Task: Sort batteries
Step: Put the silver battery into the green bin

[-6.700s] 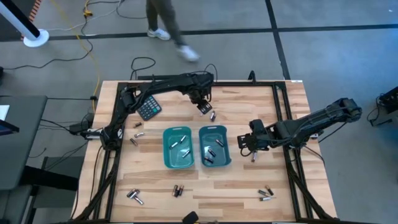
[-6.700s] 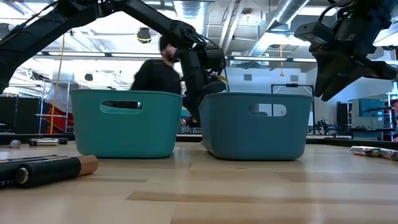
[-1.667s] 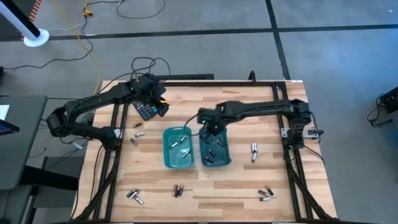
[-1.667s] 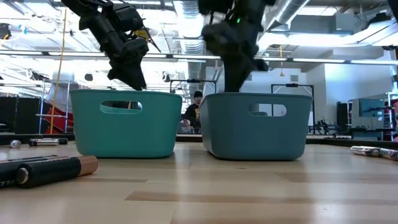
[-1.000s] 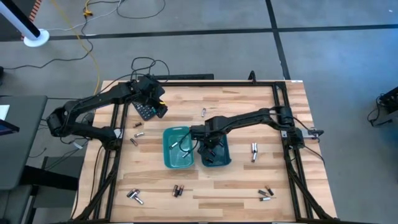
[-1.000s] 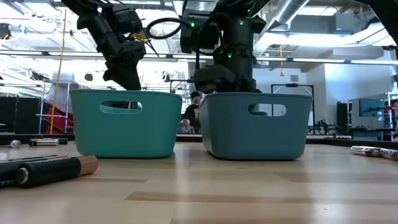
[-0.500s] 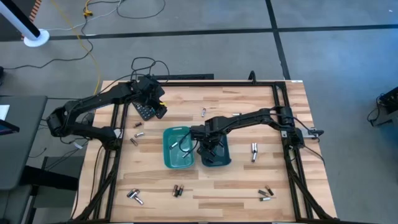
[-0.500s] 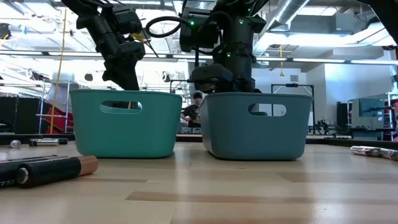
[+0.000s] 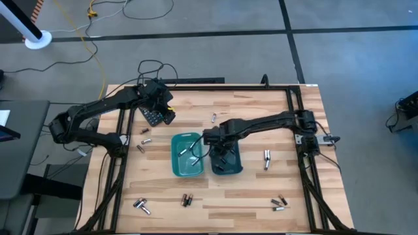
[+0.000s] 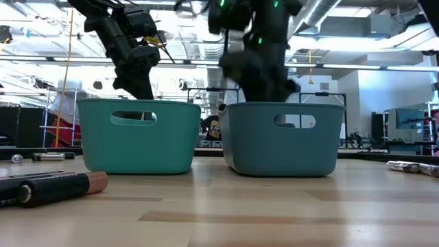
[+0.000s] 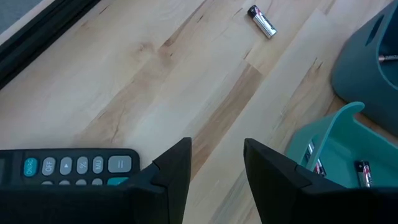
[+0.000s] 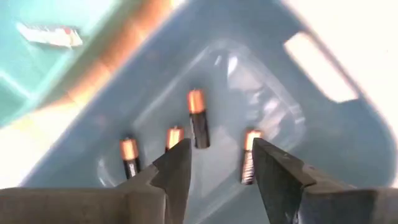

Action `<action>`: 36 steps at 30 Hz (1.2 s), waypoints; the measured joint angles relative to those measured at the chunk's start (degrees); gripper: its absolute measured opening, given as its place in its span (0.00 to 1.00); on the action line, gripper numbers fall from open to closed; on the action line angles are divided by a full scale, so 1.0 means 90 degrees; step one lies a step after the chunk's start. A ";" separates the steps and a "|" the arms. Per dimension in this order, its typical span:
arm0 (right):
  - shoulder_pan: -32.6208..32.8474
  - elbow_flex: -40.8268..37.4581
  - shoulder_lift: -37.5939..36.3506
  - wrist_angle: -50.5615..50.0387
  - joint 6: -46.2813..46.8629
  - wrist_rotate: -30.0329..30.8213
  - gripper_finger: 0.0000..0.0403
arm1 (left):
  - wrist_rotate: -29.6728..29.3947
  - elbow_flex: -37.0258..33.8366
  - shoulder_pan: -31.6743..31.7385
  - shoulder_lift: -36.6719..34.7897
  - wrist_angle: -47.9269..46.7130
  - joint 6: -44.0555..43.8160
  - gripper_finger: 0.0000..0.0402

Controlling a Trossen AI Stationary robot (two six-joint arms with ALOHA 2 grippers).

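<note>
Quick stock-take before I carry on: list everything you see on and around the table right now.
Bins: two, teal, side by side mid-table; left bin, right bin.
Batteries in right bin: at least four, dark with copper ends.
Batteries in left bin: a few, silvery.
Loose batteries: several, scattered along the table's near edge, left side, right side and behind the bins.
Calculator: one, black, far left of the table.
Cable: yellow, on the floor.
Left gripper: over the calculator, open, empty.
Right gripper: above the right bin, open, empty.

A robotics lab — exposed ceiling ducts (image 10: 322, 14), floor cables (image 9: 98, 65), framed wooden table (image 9: 261, 104).
</note>
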 joint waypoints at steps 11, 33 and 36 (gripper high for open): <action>0.0433 -0.0338 -0.2324 -0.1072 0.1135 0.2004 0.39 | -0.0661 0.0611 0.0000 -0.0235 -0.0845 0.0982 0.35; 0.1822 -0.4693 -0.5324 0.0985 0.4626 0.2677 0.38 | -0.0739 0.0386 -0.0186 -0.1759 -0.4261 0.2606 0.35; 0.1822 -0.4745 -0.5324 0.1321 0.4322 0.2675 0.38 | -0.0676 -0.0080 -0.0376 -0.1682 -0.4251 0.2515 0.35</action>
